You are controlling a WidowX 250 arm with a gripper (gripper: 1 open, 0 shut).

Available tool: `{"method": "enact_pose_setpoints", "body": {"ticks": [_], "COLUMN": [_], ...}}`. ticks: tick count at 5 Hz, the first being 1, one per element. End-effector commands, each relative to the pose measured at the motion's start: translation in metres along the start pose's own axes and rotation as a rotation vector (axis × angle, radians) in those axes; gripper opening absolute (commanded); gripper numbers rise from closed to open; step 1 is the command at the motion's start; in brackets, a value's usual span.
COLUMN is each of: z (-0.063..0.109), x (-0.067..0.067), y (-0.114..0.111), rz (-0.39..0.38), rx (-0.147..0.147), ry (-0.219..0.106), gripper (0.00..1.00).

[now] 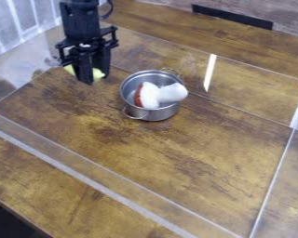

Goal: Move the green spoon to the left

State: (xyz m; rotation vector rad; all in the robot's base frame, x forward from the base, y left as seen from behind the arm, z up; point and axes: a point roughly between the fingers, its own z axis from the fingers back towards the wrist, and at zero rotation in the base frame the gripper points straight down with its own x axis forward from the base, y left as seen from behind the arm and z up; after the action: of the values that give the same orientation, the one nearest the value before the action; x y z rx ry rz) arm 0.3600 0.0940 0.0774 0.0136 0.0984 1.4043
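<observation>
The green spoon [97, 68] shows only as a yellow-green patch between the black fingers of my gripper [86, 76], at the back left of the wooden table. The gripper points straight down and is shut on the spoon's handle. The fingers hide the spoon's metal end. I cannot tell whether the spoon touches the table.
A round silver metal bowl [130, 104] holding a white and a red item stands just right of the gripper. A white upright strip [210, 72] sits behind it. Clear plastic walls [274, 191] fence the wooden table [177, 158] in at the front, the right and the left.
</observation>
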Motion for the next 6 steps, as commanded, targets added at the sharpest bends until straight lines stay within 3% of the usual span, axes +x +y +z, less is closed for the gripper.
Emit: {"method": "enact_pose_setpoints", "body": {"ticks": [1, 3, 6], "z": [0.028, 0.049, 0.060], "x": [0.016, 0.028, 0.036], "y": [-0.005, 0.005, 0.021], "rz": [-0.040, -0.221, -0.452], "rx": [-0.052, -0.031, -0.020], "ry": [-0.027, -0.028, -0.015], "gripper": [0.00, 0.00, 0.00]}}
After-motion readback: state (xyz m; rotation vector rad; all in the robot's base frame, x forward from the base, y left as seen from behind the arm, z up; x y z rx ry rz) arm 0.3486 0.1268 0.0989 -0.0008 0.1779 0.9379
